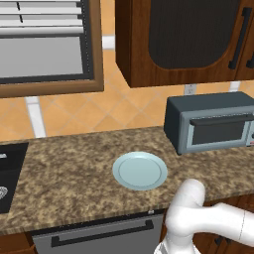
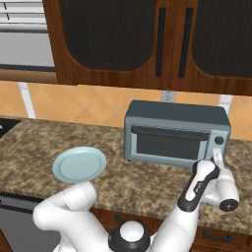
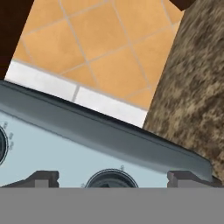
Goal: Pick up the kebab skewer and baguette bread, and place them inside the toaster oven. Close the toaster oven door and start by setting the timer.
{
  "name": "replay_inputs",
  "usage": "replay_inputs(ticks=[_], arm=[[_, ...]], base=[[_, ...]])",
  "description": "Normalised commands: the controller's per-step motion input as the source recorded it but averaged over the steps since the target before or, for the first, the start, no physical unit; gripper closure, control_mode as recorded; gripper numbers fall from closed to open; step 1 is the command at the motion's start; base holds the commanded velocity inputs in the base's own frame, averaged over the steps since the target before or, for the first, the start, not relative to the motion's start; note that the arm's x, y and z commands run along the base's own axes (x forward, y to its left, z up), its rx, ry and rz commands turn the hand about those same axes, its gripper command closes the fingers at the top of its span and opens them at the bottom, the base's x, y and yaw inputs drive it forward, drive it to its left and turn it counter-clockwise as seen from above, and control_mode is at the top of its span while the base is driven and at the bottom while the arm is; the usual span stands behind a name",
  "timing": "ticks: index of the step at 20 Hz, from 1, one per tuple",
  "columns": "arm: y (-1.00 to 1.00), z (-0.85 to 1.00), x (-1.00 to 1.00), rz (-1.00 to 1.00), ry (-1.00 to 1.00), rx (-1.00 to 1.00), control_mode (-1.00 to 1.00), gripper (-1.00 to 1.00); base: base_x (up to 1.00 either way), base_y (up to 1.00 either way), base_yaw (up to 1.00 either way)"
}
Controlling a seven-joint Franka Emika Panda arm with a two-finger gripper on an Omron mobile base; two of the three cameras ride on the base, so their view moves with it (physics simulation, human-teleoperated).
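The tool point(image 2: 217, 158) stands released, its fingertips point(image 3: 41, 178) spread to either side of a round dial point(image 3: 109, 178) on the right end of the toaster oven point(image 2: 174, 118). The toaster oven door point(image 2: 170, 142) is closed. Left of the oven on the granite tabletop point(image 1: 74, 178) lies a pale blue plate point(image 1: 140, 170).
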Motion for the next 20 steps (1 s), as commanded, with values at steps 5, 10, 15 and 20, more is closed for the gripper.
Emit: replay_inputs(ticks=[5,10,15,20], arm=[[0.00,0.06,-0.02,-0.04,-0.01,-0.05,-1.00,-1.00],[0.08,0.11,-0.14,-0.06,0.00,-0.01,-1.00,-1.00],[0.22,0.20,-0.03,-0.01,0.00,0.00,-1.00,-1.00],[0.10,0.17,-0.01,0.00,0.00,0.00,-1.00,-1.00]], base=[[0.00,0.00,0.00],[0.00,0.00,0.00],[0.00,0.00,0.00],[0.00,0.00,0.00]])
